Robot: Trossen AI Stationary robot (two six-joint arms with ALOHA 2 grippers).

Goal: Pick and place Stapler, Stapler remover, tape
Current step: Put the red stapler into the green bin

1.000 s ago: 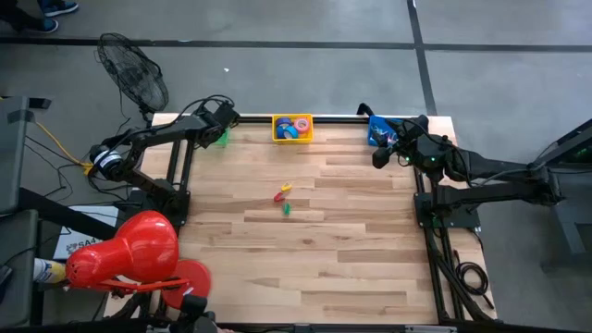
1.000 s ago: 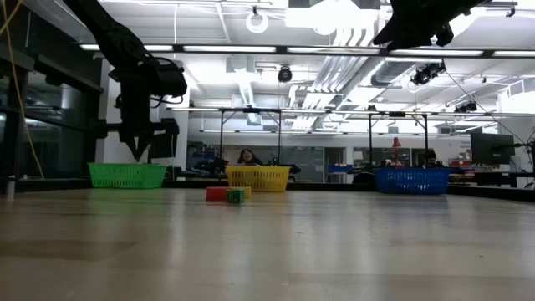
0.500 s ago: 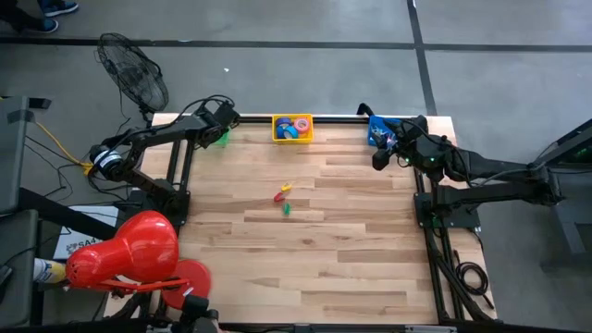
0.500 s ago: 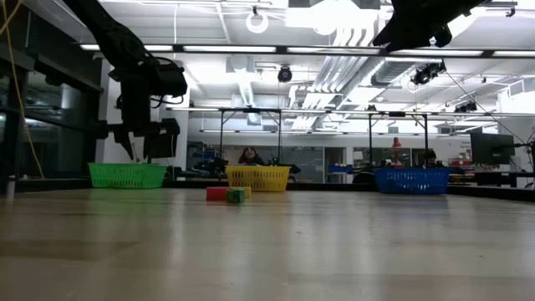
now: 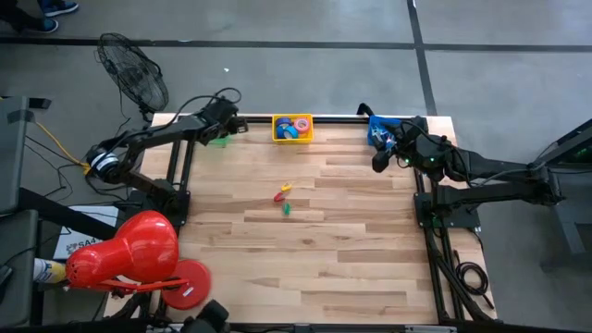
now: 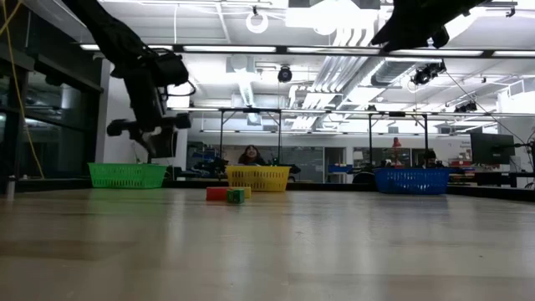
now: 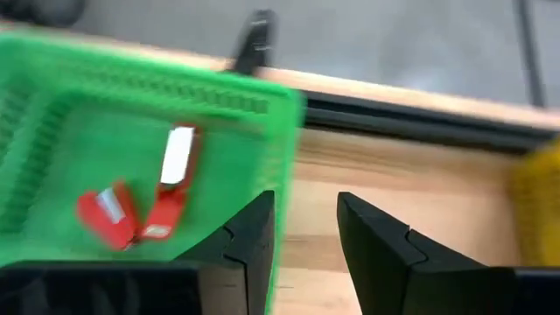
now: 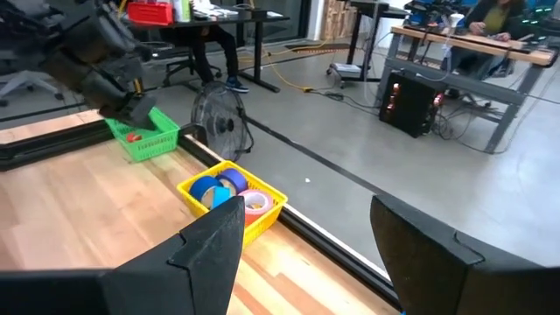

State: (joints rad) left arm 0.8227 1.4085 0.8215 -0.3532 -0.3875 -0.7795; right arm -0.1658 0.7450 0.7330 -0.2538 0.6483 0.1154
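Observation:
Tape rolls (image 8: 229,185), blue and pink, lie in a yellow basket (image 5: 292,128) at the middle of the far edge. In the green basket (image 7: 79,149) at the far left lies a long red stapler (image 7: 172,179) with a pale top plate, and beside it a smaller red piece (image 7: 105,214). Whether that piece is the stapler remover, I cannot tell. My left gripper (image 7: 306,201) hovers open and empty over this basket's right rim (image 5: 231,125). My right gripper (image 8: 306,210) waits open and high by the blue basket (image 5: 377,129) at the far right.
Small red, yellow and green pieces (image 5: 285,196) lie at the table's middle. A fan (image 5: 134,74) stands beyond the far left corner, and a red object (image 5: 125,250) at the near left edge. A person (image 6: 248,156) sits in the room behind.
My left gripper, shut and pointing down over the green basket a second ago, has opened. It has then rolled about its own axis, tipped up toward level and risen slightly. My right arm has kept still.

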